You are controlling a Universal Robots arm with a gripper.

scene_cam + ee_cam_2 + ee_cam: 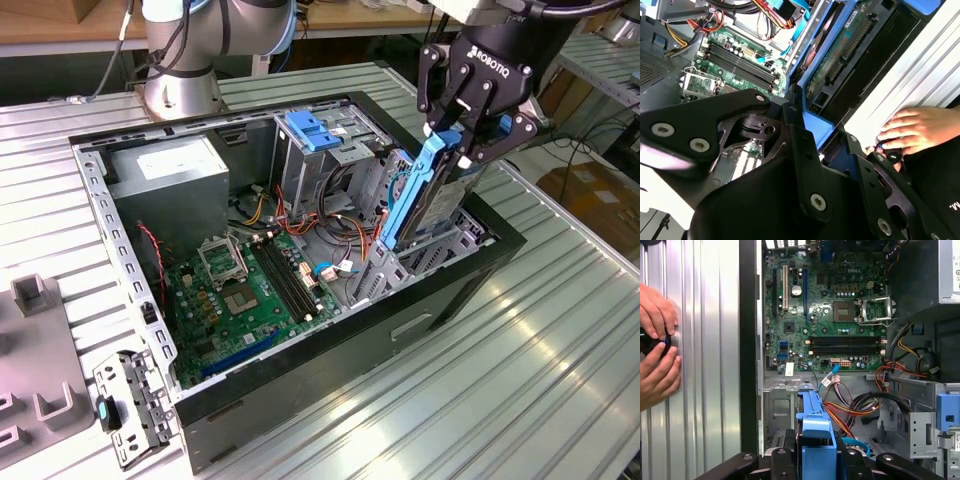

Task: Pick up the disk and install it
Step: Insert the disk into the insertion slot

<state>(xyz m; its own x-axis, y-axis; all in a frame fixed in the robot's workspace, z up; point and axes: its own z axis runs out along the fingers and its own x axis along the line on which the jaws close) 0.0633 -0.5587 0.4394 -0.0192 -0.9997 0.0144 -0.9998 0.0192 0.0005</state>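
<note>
The fingers [443, 118] of the gripper [455, 143] are clamping tight on the top edge of the disk [422, 200]. They are pinching its blue carrier [814, 426] from 2 sides with no gap showing, so the disk is hanging from the arm rather than resting free. The disk is standing on edge and leaning, its lower end dipping into the grey drive cage [440, 248] at the corner of the open case [330, 385] toward the exterior view's right; whether it is riding in the cage's guides I cannot tell. Orange and red cables [352, 238] are lying just beside that cage, between it and the motherboard [250, 290], and a second cage carrying a blue bracket [315, 130] is standing further in. The case is lying on the ribbed metal table [520, 400], where a person's 2 hands [657, 347] are cupping a small black knob [650, 342] near the case wall. As I judge it, the lean could be setting a carrier corner up to catch on the cage's edge, jamming or twisting the disk in the grip. A stray cable could also get pinched beneath it, and the hands are sitting close to the arm. White lettering is showing on the gripper's body and print on the motherboard; I am leaving both unread.
</note>
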